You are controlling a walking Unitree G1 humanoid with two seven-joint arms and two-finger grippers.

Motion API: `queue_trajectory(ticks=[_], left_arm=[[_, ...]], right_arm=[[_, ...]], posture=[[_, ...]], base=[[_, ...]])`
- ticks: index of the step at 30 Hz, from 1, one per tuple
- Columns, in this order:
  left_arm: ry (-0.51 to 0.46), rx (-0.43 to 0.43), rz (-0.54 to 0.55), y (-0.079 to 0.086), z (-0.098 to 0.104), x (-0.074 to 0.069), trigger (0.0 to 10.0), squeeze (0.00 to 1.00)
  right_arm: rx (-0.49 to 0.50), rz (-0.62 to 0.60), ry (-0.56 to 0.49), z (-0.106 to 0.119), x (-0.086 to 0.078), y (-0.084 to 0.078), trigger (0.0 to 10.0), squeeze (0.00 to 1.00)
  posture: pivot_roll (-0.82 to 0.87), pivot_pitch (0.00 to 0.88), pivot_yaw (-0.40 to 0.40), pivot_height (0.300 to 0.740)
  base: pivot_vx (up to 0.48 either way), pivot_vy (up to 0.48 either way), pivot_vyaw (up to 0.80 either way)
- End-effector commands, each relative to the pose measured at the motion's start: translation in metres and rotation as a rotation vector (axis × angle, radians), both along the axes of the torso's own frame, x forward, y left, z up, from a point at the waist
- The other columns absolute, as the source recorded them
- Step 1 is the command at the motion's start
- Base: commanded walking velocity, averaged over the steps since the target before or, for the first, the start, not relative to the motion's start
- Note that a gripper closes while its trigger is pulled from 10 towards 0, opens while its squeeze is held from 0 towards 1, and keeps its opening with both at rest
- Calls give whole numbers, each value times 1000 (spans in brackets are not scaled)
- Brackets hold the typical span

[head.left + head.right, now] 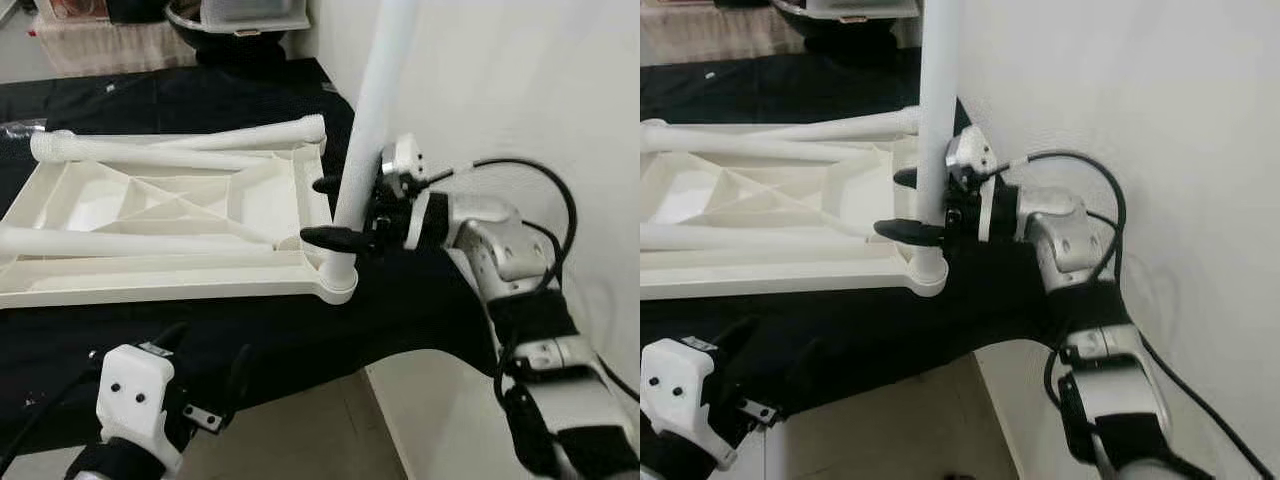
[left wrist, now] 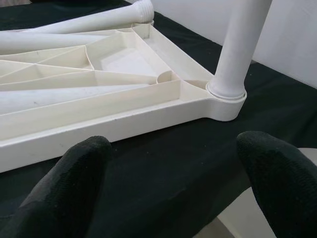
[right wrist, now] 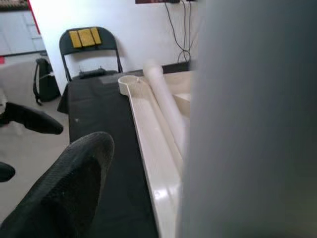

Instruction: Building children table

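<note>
With 1 white leg (image 1: pixel 368 120) stood upright in the corner socket of the upturned tabletop (image 1: pixel 262 284) and the right gripper (image 1: pixel 335 210) open around it, 3 legs (lying loose across it) are judged unfitted, while the left gripper (image 1: pixel 205 362) is held spread nearby.

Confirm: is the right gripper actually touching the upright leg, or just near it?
Just near it. In the left eye view the right gripper has one black finger on each side of the upright leg, spread around it just above the tabletop's corner socket.
</note>
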State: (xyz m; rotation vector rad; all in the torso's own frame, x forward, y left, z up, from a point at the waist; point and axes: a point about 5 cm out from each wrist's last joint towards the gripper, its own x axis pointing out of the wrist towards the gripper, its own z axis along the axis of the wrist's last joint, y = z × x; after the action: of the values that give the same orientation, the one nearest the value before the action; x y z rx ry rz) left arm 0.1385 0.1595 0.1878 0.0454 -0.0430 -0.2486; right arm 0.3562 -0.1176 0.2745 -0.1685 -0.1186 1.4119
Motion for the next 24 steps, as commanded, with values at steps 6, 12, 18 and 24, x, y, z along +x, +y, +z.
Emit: queue_trajectory(ticks=[6,12,18,24], left_arm=[[8,-3,4,0,1,-4,10000,0],[3,-5,4,-1,1,-2,10000,0],[-4,-10,3,-1,2,0,10000,0],[-5,-16,2,0,2,1,10000,0]], right_arm=[[29,102,22,8,1,-5,0,0],[3,125,33,4,3,-12,0,0],[-8,43,54,-13,3,-21,0,0],[-89,-733,211,-97,-7,10,0,0]], posture=[[227,189,-84,740],[220,173,-86,740],[200,166,-93,740],[184,169,-92,740]], base=[[0,0,0],[0,0,0],[0,0,0],[0,0,0]])
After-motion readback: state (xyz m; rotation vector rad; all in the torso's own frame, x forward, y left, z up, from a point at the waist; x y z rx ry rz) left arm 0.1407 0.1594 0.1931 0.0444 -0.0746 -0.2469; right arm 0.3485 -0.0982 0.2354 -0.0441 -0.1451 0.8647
